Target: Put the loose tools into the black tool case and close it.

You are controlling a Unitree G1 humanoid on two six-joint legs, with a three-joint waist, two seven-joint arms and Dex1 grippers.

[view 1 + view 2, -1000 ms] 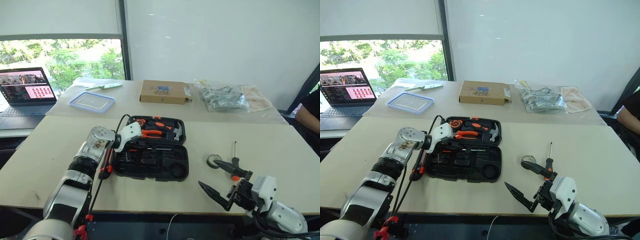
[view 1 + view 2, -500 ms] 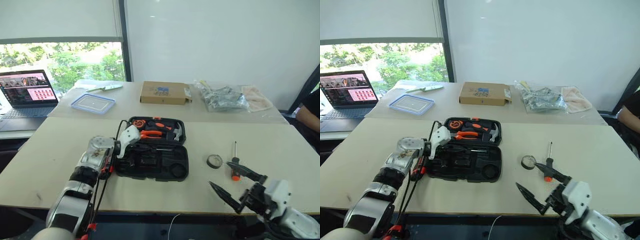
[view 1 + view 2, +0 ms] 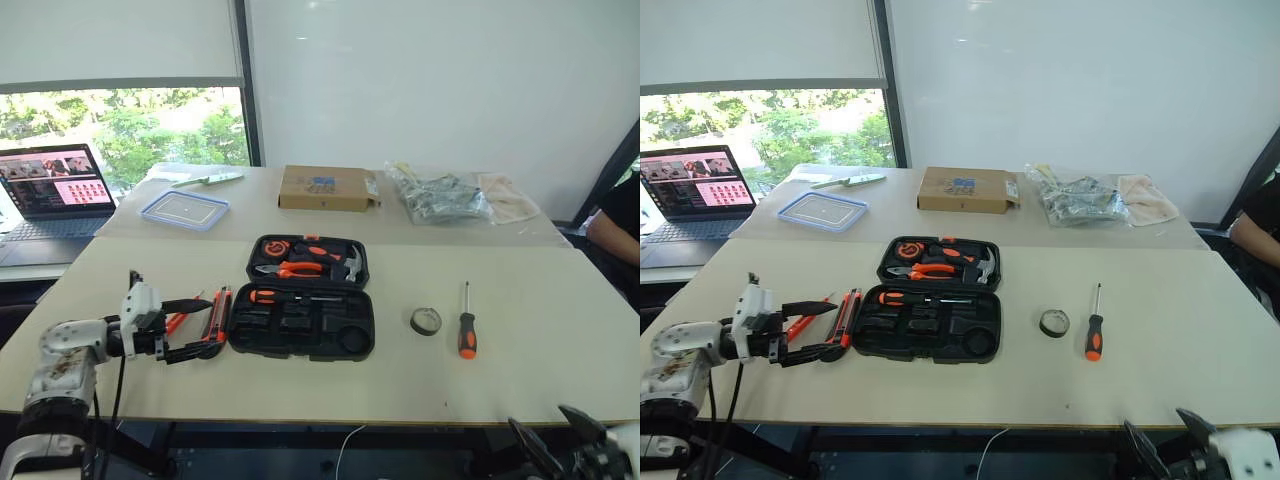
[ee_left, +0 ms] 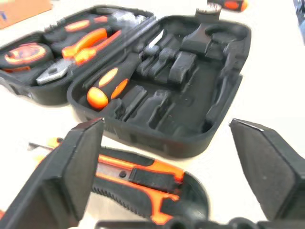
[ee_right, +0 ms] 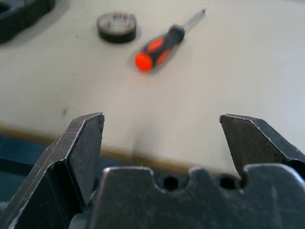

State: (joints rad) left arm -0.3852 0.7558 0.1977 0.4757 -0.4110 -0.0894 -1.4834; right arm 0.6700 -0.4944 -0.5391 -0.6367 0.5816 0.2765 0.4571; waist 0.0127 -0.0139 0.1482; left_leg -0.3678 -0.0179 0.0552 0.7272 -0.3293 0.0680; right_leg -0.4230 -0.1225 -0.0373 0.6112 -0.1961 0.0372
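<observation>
your black tool case (image 3: 303, 305) lies open in the middle of the table (image 3: 520, 380), lid half holding the pliers (image 3: 290, 268), hammer (image 3: 345, 264) and tape measure (image 3: 273, 246). one orange-and-black screwdriver (image 3: 285, 296) sits in a slot of the near half. just left of the case lies the utility knife (image 3: 216, 318), with a slim orange screwdriver (image 3: 178, 317) beside it. your left gripper (image 3: 195, 328) hangs spread wide and empty over that spot. to the right of the case, well apart, you have the tape roll (image 3: 425, 321) and another screwdriver (image 3: 466, 325) side by side. your right gripper (image 5: 162, 138) sits wide and empty off the table's near edge.
</observation>
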